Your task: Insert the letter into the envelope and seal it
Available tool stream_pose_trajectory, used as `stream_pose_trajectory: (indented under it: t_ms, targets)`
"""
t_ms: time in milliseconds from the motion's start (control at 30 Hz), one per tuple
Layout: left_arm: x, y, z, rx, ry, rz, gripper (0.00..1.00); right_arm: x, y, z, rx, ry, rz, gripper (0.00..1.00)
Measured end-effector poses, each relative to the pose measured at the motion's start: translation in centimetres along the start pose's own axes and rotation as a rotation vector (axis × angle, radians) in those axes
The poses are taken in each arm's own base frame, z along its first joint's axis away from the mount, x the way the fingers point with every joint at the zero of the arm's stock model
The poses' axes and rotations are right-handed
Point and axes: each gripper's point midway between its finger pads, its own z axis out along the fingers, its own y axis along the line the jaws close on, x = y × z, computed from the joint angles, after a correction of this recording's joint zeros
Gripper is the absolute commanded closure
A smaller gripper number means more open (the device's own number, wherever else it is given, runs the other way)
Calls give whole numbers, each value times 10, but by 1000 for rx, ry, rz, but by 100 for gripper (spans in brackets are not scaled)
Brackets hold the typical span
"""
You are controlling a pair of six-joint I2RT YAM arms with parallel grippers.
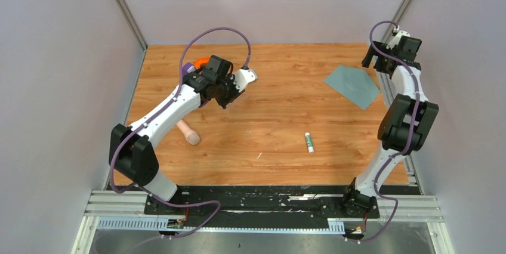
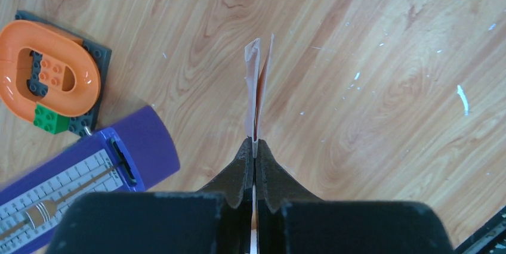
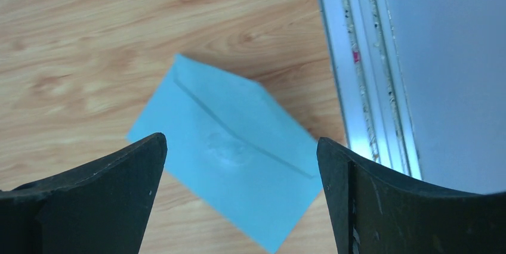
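A: Hazards, biggest item first?

B: Flat slate-teal paper envelope (image 3: 233, 152). It lies flush on the wood-grain table (image 1: 280, 117), directly beneath the right gripper (image 3: 240, 141), with the aluminium rail (image 3: 364, 87) just off that gripper's outer finger. My read: no raised edge to pinch. A grab could skid it into the rail or crease it, and the pocket may not open.

A: The letter?

B: Pale beige-pink folded paper sheet, the letter (image 2: 258, 93). It stands edge-on out of the left gripper (image 2: 255, 146), its leaves splaying apart past the tips. It is limp stock, and pushed in off-line it would likely buckle or snag at the envelope's mouth. It is also well apart from the envelope, so the carry across the table is long.

A: Anything smaller?

B: Small white-and-green glue stick (image 1: 309, 142), on the table between the two grippers and touching neither. It is round, so a nudge could roll it.

A: Grippers?

B: Left is clenched hard, fingers pressed together on the letter's near edge, clear of the table. Right is spread wide, gripping nothing and touching nothing, with the envelope framed in the gap below.
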Motion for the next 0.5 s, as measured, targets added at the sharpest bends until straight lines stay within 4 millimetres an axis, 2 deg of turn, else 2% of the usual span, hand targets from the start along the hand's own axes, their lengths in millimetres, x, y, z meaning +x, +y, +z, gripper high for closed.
stream_pose_trajectory:
  t_ms: [100,167,267,367,500]
  targets:
    - [-1,7,10,1,39,13,100,19,-31,43,25,65,-35,0]
    - [-4,10,17,7,49,15,100,34,-39,60,18,106,-60,0]
    - [-7,13,26,21,69,17,100,49,-46,78,-1,149,-112,0]
    - [-3,13,32,38,105,20,100,48,-51,93,-22,148,-163,0]
    - [-1,13,37,56,137,20,100,46,-54,102,-48,141,-228,4]
